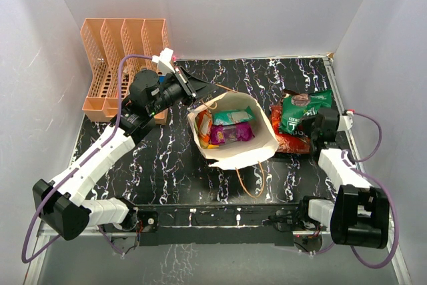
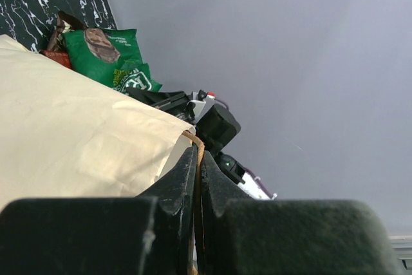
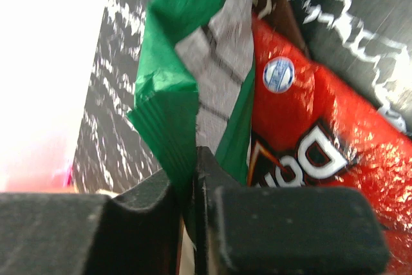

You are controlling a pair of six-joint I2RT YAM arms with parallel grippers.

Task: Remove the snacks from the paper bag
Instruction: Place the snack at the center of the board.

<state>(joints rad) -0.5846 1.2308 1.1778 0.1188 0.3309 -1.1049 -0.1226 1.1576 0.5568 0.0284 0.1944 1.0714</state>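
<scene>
The paper bag [image 1: 235, 153] lies open in the middle of the table, with a teal packet [image 1: 232, 116], a purple packet [image 1: 231, 133] and an orange packet [image 1: 205, 128] inside. My left gripper [image 1: 205, 93] is shut on the bag's brown cord handle [image 2: 197, 151] at the bag's far rim; the bag's wall [image 2: 77, 133] fills the left part of the left wrist view. My right gripper [image 1: 305, 125] is shut on the edge of a green packet [image 1: 303, 107], right of the bag. In the right wrist view the gripper [image 3: 195, 172] pinches the green packet [image 3: 164, 88] above the red Doritos bag [image 3: 322, 146], which lies on the table [image 1: 288, 140].
An orange slotted rack [image 1: 123, 65] stands at the back left, just behind my left arm. The bag's second cord handle [image 1: 250, 179] lies loose on the table in front of the bag. A dark packet end [image 1: 289, 93] shows behind the green one. White walls enclose the table.
</scene>
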